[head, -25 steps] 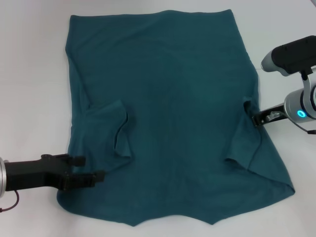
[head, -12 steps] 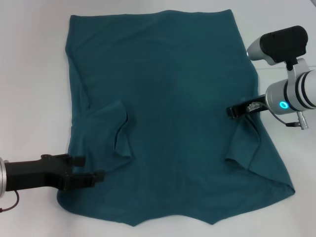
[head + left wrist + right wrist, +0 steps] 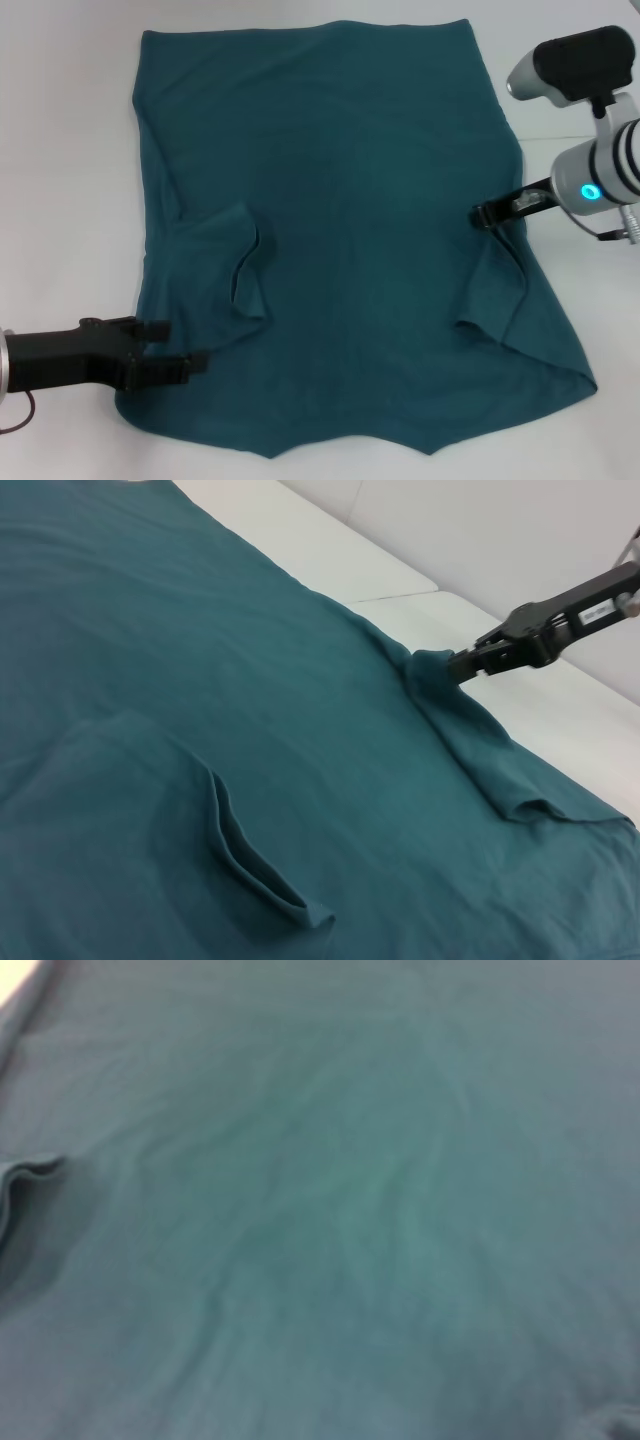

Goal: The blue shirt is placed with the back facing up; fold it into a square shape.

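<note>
Since a moment ago the right gripper point(image 3: 487, 214) has drawn back slightly, clenched on the blue shirt point(image 3: 330, 200) at the right sleeve. That thin pinch could slip mid-fold; the left gripper point(image 3: 180, 347) waits spread apart at the left sleeve.

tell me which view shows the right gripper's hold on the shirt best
The left wrist view: the right gripper pinches a raised fold of the blue shirt. The head view shows it from above; the right wrist view shows only cloth.

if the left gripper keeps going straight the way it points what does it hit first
Probably the blue shirt itself: the left gripper sits at its near left edge, pointing across it toward the folded-in left sleeve. Height above the cloth is unclear.
</note>
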